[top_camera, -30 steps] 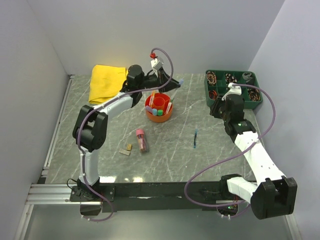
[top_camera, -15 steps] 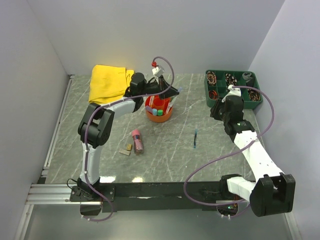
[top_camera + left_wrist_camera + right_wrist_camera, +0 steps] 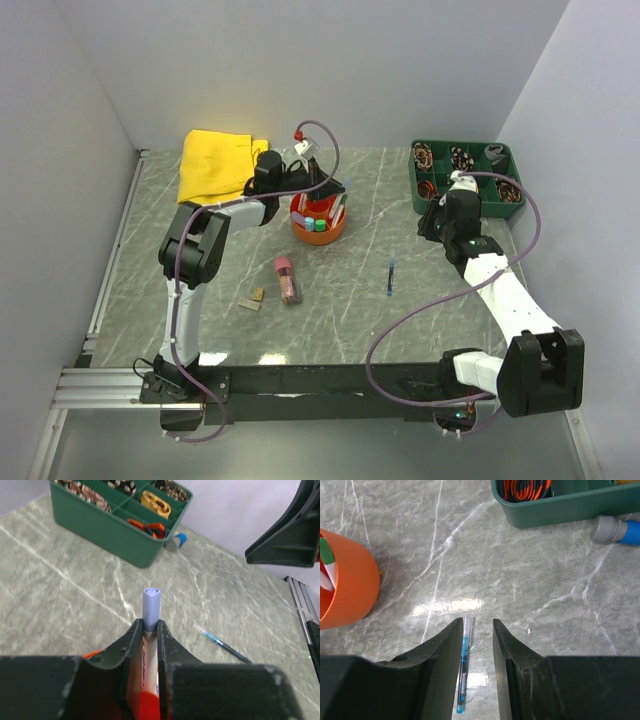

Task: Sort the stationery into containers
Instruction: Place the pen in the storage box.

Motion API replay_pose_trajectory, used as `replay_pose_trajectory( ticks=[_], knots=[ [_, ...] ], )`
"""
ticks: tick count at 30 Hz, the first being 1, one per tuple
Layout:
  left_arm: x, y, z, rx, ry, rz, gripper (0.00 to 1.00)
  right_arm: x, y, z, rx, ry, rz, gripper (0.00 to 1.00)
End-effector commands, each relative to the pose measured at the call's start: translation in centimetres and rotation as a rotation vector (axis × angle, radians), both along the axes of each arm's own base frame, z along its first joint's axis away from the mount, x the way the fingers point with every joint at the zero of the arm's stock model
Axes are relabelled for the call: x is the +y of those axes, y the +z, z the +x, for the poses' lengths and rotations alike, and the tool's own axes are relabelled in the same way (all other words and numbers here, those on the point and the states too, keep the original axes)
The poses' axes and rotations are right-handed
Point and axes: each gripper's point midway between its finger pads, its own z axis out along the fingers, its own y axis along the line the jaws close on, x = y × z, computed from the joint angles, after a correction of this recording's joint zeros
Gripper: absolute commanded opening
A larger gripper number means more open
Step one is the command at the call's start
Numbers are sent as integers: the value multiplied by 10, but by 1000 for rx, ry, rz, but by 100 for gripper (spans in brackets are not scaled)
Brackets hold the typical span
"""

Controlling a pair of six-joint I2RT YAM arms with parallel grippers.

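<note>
My left gripper (image 3: 328, 190) is shut on the lilac stick (image 3: 151, 604) and holds it tilted over the orange organiser bowl (image 3: 318, 228), which has several pens standing in it. The left wrist view shows the stick pinched between the fingers (image 3: 149, 625), with orange just below. My right gripper (image 3: 436, 216) is open and empty above the table. In the right wrist view its fingertips (image 3: 477, 622) frame a thin blue pen (image 3: 463, 667) lying on the table (image 3: 390, 277). A pink-capped tube (image 3: 285, 280) and small tan blocks (image 3: 252, 298) lie at front left.
A folded yellow cloth (image 3: 215, 165) lies at the back left. A green divided tray (image 3: 465, 175) of small parts stands at the back right, with a grey and blue cylinder (image 3: 615, 530) beside it. The organiser's side (image 3: 345, 590) shows left in the right wrist view.
My left gripper has moved left and down over the organiser with the lilac stick. The pink-capped tube shifted slightly on the table. The right gripper edged slightly down.
</note>
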Motion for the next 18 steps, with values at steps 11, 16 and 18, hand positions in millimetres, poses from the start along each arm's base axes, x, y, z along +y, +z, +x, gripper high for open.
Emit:
replay_pose_trajectory(
  ticks=[11, 16, 18],
  knots=[
    [19, 6, -27, -97, -43, 23, 34, 2, 9, 16, -18, -6, 23, 38],
    [25, 31, -34, -169, -35, 32, 46, 2, -12, 8, 56, -23, 36, 37],
    [27, 45, -38, -193, -31, 20, 48, 3, -24, 4, 94, -32, 40, 37]
  ],
)
